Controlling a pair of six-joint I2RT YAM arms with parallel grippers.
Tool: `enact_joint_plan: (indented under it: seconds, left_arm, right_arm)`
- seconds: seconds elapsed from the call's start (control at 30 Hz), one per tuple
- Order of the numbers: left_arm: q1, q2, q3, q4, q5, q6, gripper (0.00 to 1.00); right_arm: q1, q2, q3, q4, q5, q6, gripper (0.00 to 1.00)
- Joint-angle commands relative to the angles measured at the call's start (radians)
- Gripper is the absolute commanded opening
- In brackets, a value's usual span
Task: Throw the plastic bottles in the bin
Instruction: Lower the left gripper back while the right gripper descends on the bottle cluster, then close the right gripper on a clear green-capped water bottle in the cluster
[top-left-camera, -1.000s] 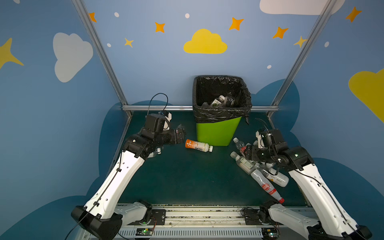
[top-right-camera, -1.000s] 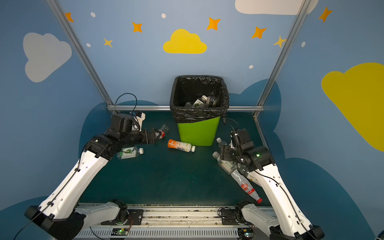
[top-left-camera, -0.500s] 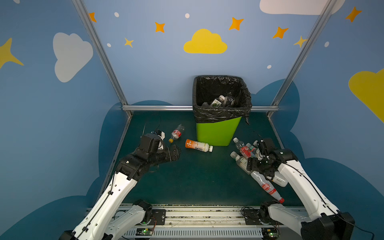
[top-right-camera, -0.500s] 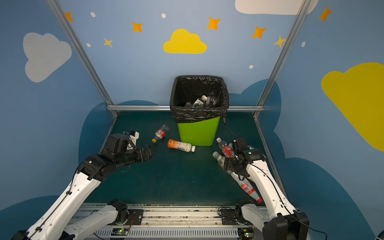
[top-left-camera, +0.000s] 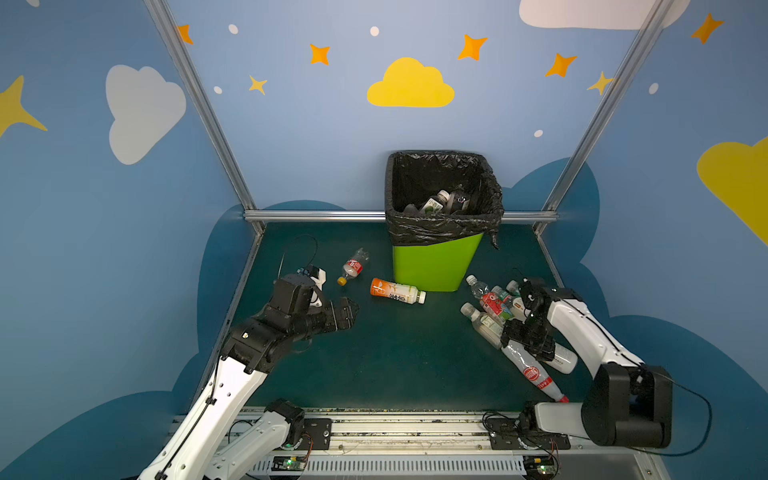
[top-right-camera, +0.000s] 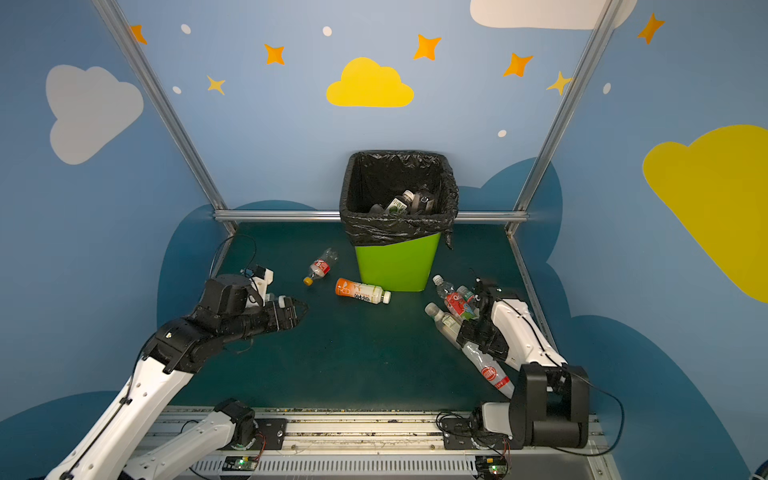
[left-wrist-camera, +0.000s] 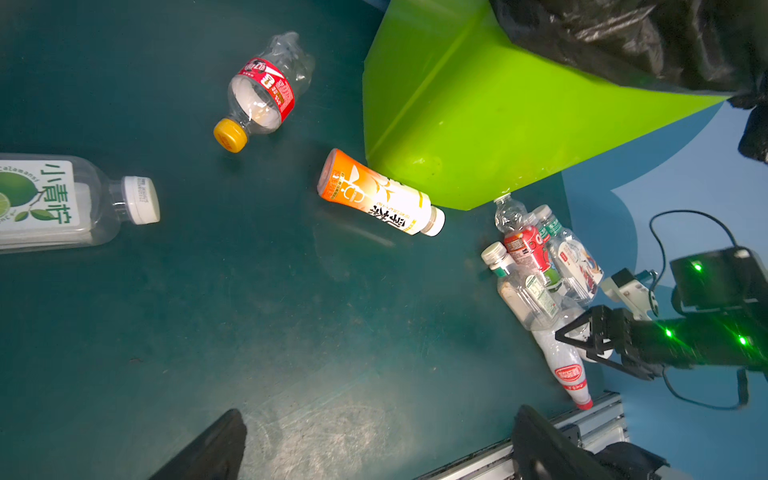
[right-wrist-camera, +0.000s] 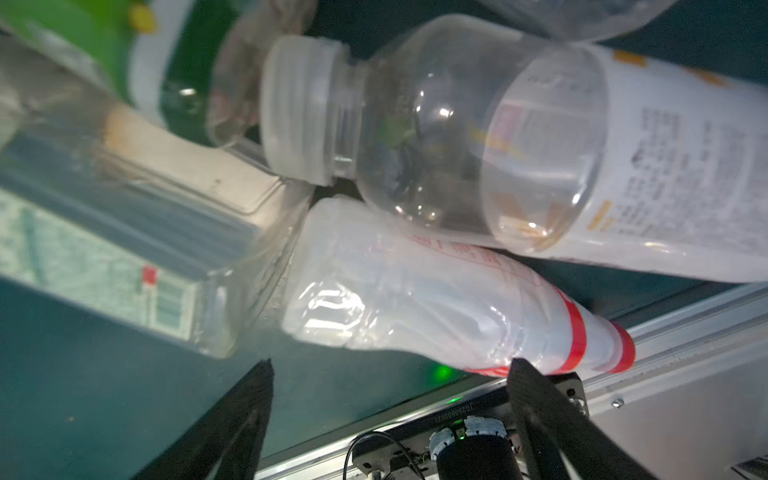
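Some plastic bottles (top-left-camera: 434, 204) are already in the bin (top-left-camera: 432, 266), which stands at the back of the worktop (top-left-camera: 395, 374), but many more lie out on the worktop. The right gripper (top-left-camera: 525, 338) is low over a heap of bottles (top-left-camera: 492, 305) on the right side. Its jaws are open wide, right at a long white bottle (top-left-camera: 532, 374) with a red cap, and it does not hold the bottle yet. I think this is the step of picking that bottle up. Next the gripper needs to go down a little more, shut around the fat part of the bottle, lift it, carry it over the bin and let go. Other bottles touch the white one, so they may roll or come up too. The left gripper (top-left-camera: 351, 311) is open very wide and holds nothing. It hangs over bare worktop, near a green label bottle (left-wrist-camera: 62, 203), a yellow cap bottle (top-left-camera: 352, 268) and an orange bottle (top-left-camera: 397, 291) that lies just beside the foot of the bin. It could take one of those next
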Motion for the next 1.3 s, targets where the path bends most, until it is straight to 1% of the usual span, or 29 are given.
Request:
enact_joint_plan:
  seconds: [0.0, 0.2, 0.37, 0.53, 0.63, 0.73, 0.77, 0.9, 0.97, 1.13, 1.27]
  left_arm:
    - [0.000, -0.023, 0.014, -0.041, -0.024, 0.041, 1.00]
    - [0.001, -0.038, 0.038, -0.081, -0.058, 0.087, 1.00]
    - [0.003, -0.051, 0.038, -0.074, -0.077, 0.095, 1.00]
    - [0.003, -0.046, 0.037, -0.073, -0.075, 0.093, 1.00]
    - [0.004, -0.045, 0.037, -0.079, -0.077, 0.089, 1.00]
    - [0.004, -0.051, 0.036, -0.081, -0.080, 0.084, 1.00]
    - [0.003, -0.053, 0.036, -0.082, -0.080, 0.083, 1.00]
    - [0.004, -0.053, 0.040, -0.089, -0.087, 0.078, 1.00]
    - [0.004, -0.054, 0.040, -0.089, -0.089, 0.073, 1.00]
    - [0.005, -0.057, 0.036, -0.080, -0.084, 0.057, 1.00]
    - [0.005, -0.069, 0.031, -0.079, -0.093, 0.046, 1.00]
  right_arm:
    - [-0.009, 0.041, 0.002, 0.014, -0.024, -0.023, 0.88]
    - [-0.006, 0.111, 0.000, 0.045, -0.052, -0.048, 0.88]
    - [0.001, 0.158, -0.008, 0.074, -0.108, -0.065, 0.87]
    - [0.051, 0.203, -0.028, 0.110, -0.166, -0.058, 0.83]
    - [0.078, 0.231, -0.047, 0.133, -0.167, -0.041, 0.83]
    - [0.103, 0.251, -0.046, 0.143, -0.164, -0.035, 0.78]
    - [0.110, 0.248, -0.046, 0.152, -0.172, -0.030, 0.78]
    - [0.163, 0.180, -0.055, 0.217, -0.285, 0.002, 0.77]
    - [0.189, 0.149, -0.047, 0.235, -0.320, 0.015, 0.77]
    - [0.217, 0.089, 0.003, 0.219, -0.355, 0.025, 0.77]
    - [0.220, 0.042, 0.039, 0.188, -0.360, 0.019, 0.77]
